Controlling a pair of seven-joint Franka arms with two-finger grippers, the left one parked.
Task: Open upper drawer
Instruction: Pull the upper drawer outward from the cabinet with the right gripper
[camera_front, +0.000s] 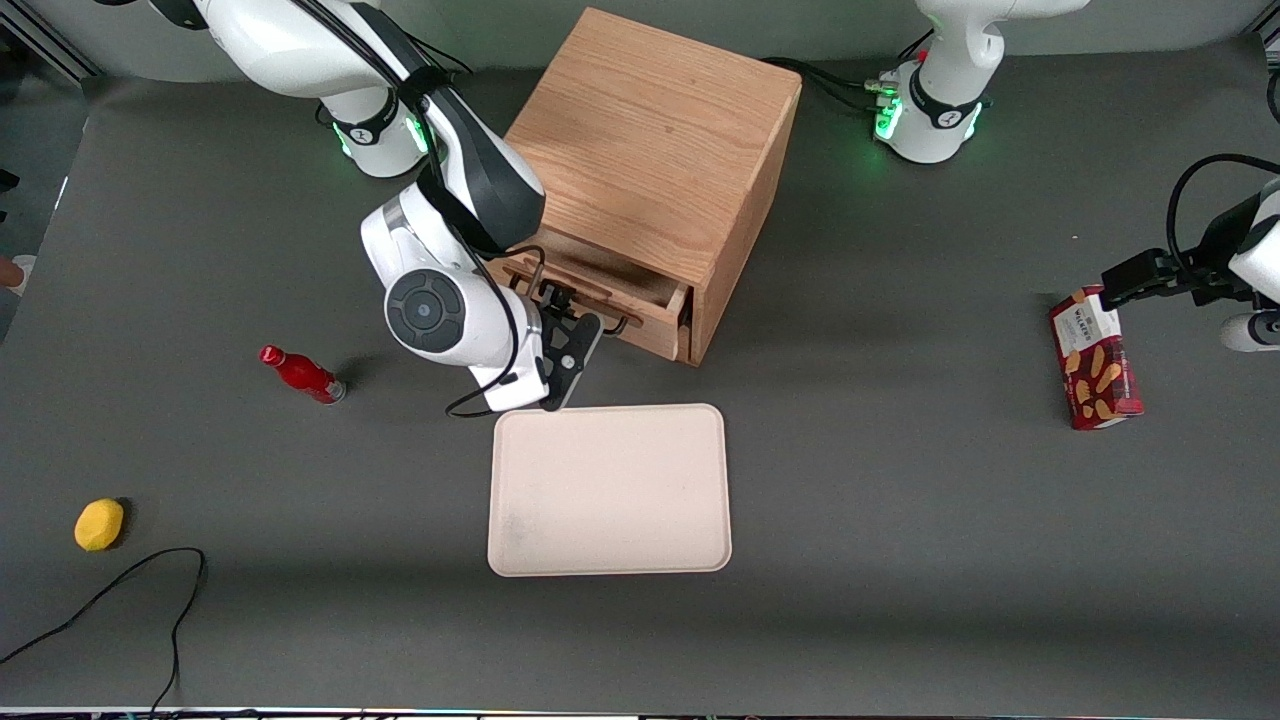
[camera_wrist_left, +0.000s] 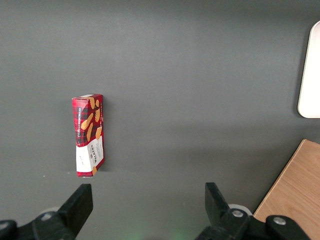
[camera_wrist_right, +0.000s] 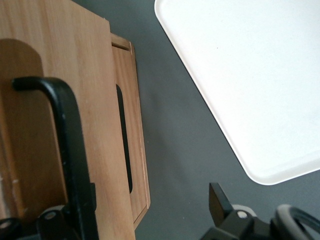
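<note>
Front view: the end effector (camera_front: 575, 325), mid-worktop, hooks the thin handle (camera_front: 622, 322) of the stiff, part-open upper drawer (camera_front: 610, 300); finger spacing unclear.

Dark grey surface (camera_front: 900, 520) carrying a wooden cabinet (camera_front: 650, 150), cream tray (camera_front: 610, 490), red bottle (camera_front: 303, 374), yellow lemon (camera_front: 99, 524), biscuit box (camera_front: 1095, 358), black cable (camera_front: 120, 590).

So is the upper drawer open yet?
Partly open: the upper drawer juts out of the cabinet, its inside showing. The gripper is at its handle.
</note>
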